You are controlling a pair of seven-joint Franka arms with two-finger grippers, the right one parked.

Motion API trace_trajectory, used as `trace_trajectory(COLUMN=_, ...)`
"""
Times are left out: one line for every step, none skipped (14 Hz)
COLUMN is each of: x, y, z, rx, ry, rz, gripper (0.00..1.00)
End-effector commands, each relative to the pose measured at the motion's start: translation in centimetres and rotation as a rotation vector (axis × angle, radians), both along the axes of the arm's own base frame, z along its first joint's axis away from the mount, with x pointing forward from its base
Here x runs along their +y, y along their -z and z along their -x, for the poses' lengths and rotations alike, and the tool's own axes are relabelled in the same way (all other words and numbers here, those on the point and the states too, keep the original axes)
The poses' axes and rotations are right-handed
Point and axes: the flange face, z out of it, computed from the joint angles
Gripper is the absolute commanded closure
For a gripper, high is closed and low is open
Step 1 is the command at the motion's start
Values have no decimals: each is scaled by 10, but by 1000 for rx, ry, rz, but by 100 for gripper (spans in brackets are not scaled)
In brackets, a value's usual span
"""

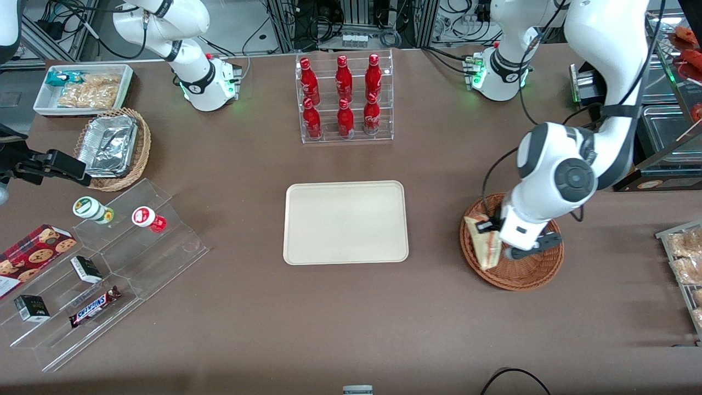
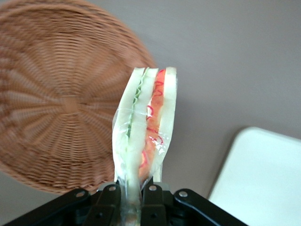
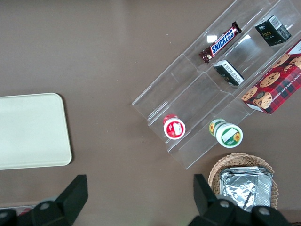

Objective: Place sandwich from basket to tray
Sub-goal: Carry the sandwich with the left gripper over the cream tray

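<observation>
Gripper: the left arm's black two-finger gripper (image 1: 490, 228) hangs over the basket's edge that faces the tray; its fingers (image 2: 109, 201) are clamped narrow on the sandwich's end
Sandwich: small triangular wedge of pale white bread with red and green filling layers, wrapped in clear film (image 2: 145, 127); held edge-on in the gripper, apparently lifted clear of the wicker, though the front view does not settle this; it overlaps the basket's rim (image 1: 486, 247)
Basket: round shallow reddish-brown woven wicker basket (image 1: 521, 274); on the brown table toward the working arm's end; nothing else shows inside it (image 2: 56, 108)
Tray: flat cream-beige rectangular plastic tray with rounded corners (image 1: 345, 222); mid-table, well apart from the basket, bare on top; one corner shows in the wrist view (image 2: 263, 179)
Bottle rack: clear acrylic stand holding six red bottles (image 1: 344, 99); farther from the front camera than the tray
Foil container: in a lighter wicker basket (image 1: 112, 149); toward the parked arm's end
</observation>
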Motion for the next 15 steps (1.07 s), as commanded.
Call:
trace_trajectory(x=-71, y=1, z=-14, rx=5, ry=144, rz=-12, gripper=87)
trace_trajectory(x=-98, y=7, z=-11, rx=5, ry=136, rz=-29, gripper=88)
trace_trajectory(x=-116, y=12, z=-9, rx=6, ry=133, rz=-29, gripper=88)
trace_trajectory(x=-143, y=16, z=-1, rx=6, ry=150, rz=-23, gripper=88)
trace_trajectory(x=-160, y=20, z=2, rx=6, ry=156, rz=-18, gripper=88)
trace_trajectory(x=-173, y=21, z=4, rx=4, ry=158, rz=-8, gripper=88)
trace_trajectory(x=-191, y=25, z=10, rx=5, ry=160, rz=-4, gripper=89)
trace_trajectory(x=-211, y=26, z=18, rx=4, ry=158, rz=0, gripper=89)
trace_trajectory(x=-230, y=30, z=26, rx=7, ry=147, rz=3, gripper=89)
trace_trajectory(x=-249, y=33, z=34, rx=6, ry=141, rz=7, gripper=88)
trace_trajectory(x=-262, y=38, z=37, rx=-2, ry=142, rz=20, gripper=89)
trace_trajectory(x=-278, y=43, z=44, rx=-5, ry=145, rz=29, gripper=89)
trace_trajectory(x=-297, y=48, z=53, rx=-5, ry=126, rz=33, gripper=89)
trace_trajectory(x=-313, y=57, z=60, rx=-7, ry=101, rz=24, gripper=89)
trace_trajectory(x=-323, y=65, z=67, rx=-20, ry=95, rz=-2, gripper=89)
